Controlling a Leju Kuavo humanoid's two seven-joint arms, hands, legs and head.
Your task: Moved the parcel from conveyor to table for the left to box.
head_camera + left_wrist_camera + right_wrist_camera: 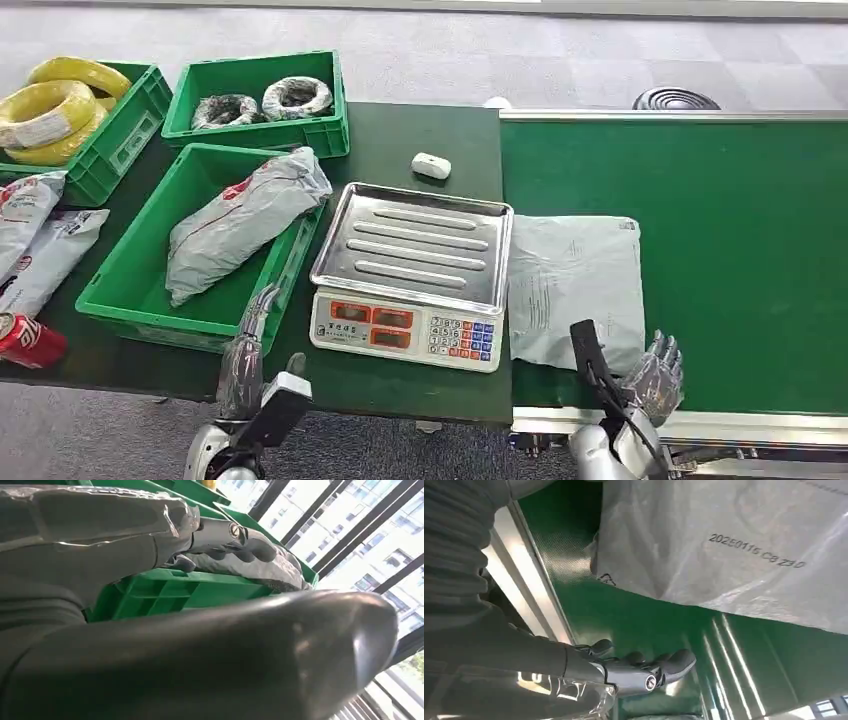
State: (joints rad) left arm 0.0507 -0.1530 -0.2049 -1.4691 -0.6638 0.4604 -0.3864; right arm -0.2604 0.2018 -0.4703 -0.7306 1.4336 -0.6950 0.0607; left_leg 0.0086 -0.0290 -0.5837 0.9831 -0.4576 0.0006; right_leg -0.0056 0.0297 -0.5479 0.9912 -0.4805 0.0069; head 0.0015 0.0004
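Grey parcel [575, 285] flat on green conveyor [740, 250], frame centre-right; right robot hand [655, 375] open beside its lower corner, empty; left robot hand [250, 345] open at green bin [130, 295] rim, lower left.

left robot hand [252, 340] empty, right robot hand [655, 375] empty

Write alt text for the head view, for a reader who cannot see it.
A flat grey parcel lies on the green conveyor, with the robot's open right hand at its near corner. Left of it, a weighing scale sits on the dark table beside a green bin holding another parcel, the left hand at the bin's rim.
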